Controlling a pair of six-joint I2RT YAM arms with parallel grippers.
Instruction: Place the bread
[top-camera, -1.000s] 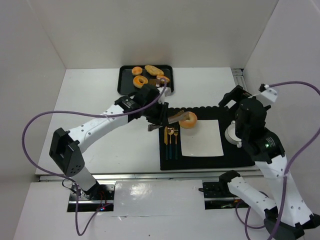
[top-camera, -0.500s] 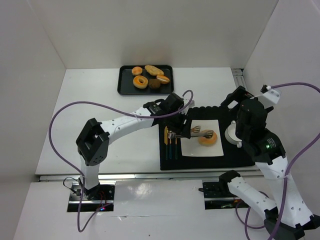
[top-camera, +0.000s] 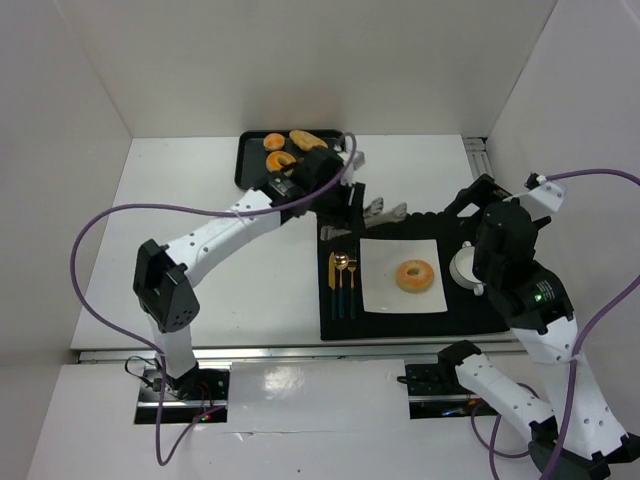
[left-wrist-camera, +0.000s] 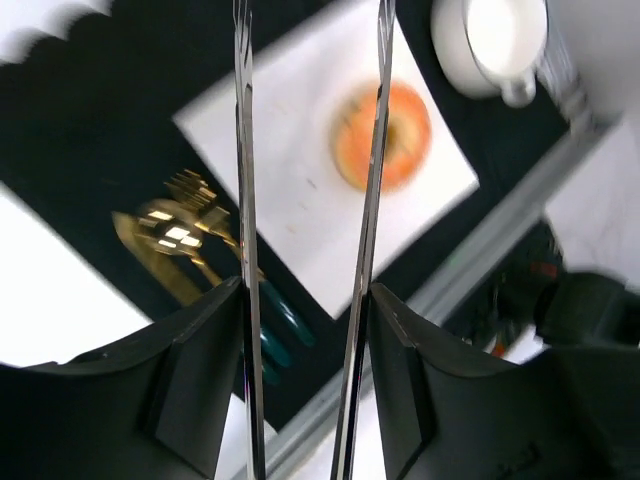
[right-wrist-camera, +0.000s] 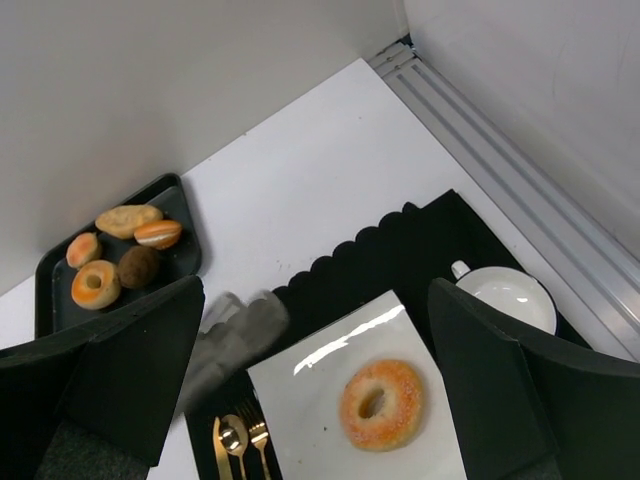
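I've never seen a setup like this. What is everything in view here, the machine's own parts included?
plate: one, white, on the mat
ring-shaped bread: one, orange, lying on the plate
mat: one, black, scalloped far edge, on the table
cutlery: three pieces, gold with teal handles, on the mat left of the plate
cup: one, white, on the mat right of the plate
tray: one, black, at the far side of the table
tray breads: five, orange to dark brown, on the tray
table: one, white
tongs: one pair, metal, empty, over the mat's far edge
left gripper: one, black, holding the tongs
right gripper: one, black, open and empty
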